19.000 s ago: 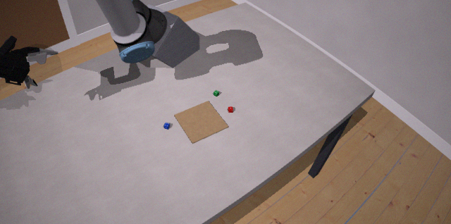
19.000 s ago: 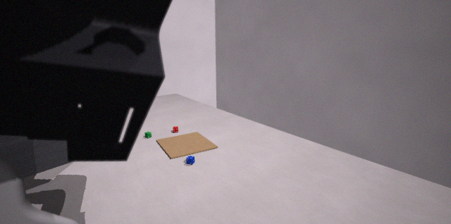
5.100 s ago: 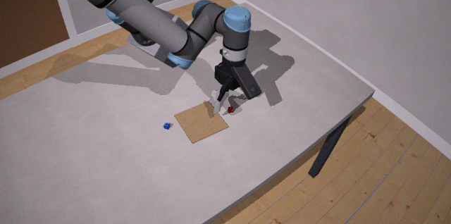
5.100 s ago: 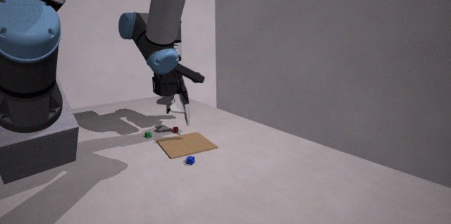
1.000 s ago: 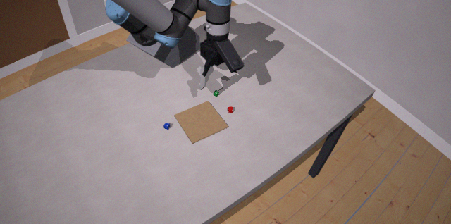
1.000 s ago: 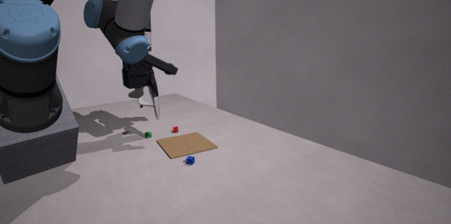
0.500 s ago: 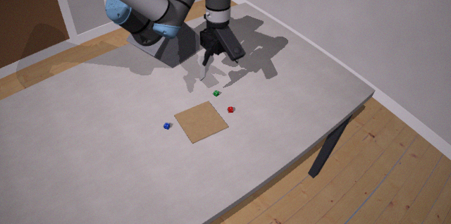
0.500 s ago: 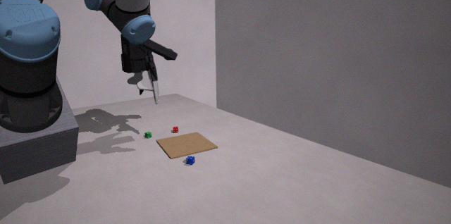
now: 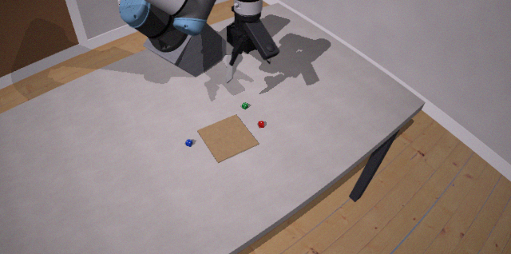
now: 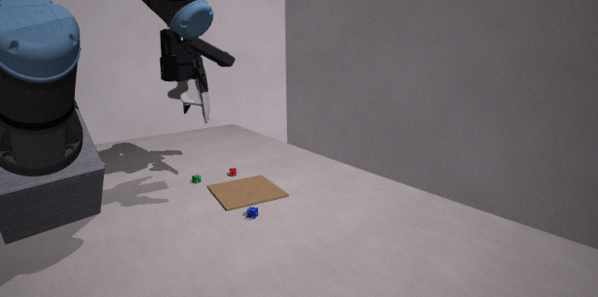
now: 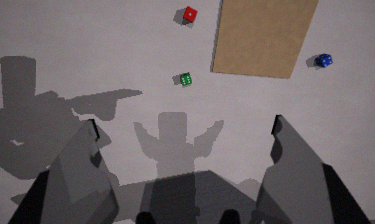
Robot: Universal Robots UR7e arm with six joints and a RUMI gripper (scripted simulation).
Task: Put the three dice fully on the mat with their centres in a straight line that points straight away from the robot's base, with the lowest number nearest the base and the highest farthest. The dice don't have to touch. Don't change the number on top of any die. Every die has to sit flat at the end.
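A red die point(image 9: 261, 125) point(image 10: 233, 172) point(image 11: 190, 14) sits off the mat, past one side edge, and shows one pip on top in the wrist view. A green die point(image 9: 245, 105) point(image 10: 196, 178) point(image 11: 186, 79) sits off the mat near its base-side corner, with several pips on top. A blue die point(image 9: 188, 143) point(image 10: 252, 212) point(image 11: 324, 60) sits off the opposite side, several pips showing. The brown square mat point(image 9: 227, 138) point(image 10: 248, 191) point(image 11: 263, 40) carries no die. My gripper point(image 9: 248, 72) point(image 10: 196, 116) point(image 11: 185, 118) is open and empty, high above the table on the base side of the green die.
The robot's base block point(image 9: 201, 52) point(image 10: 56, 210) stands at the table's back edge, behind the gripper. A wall point(image 9: 379, 26) point(image 10: 420, 77) runs beyond the side where the red die lies. Arm shadows fall on the table near the base.
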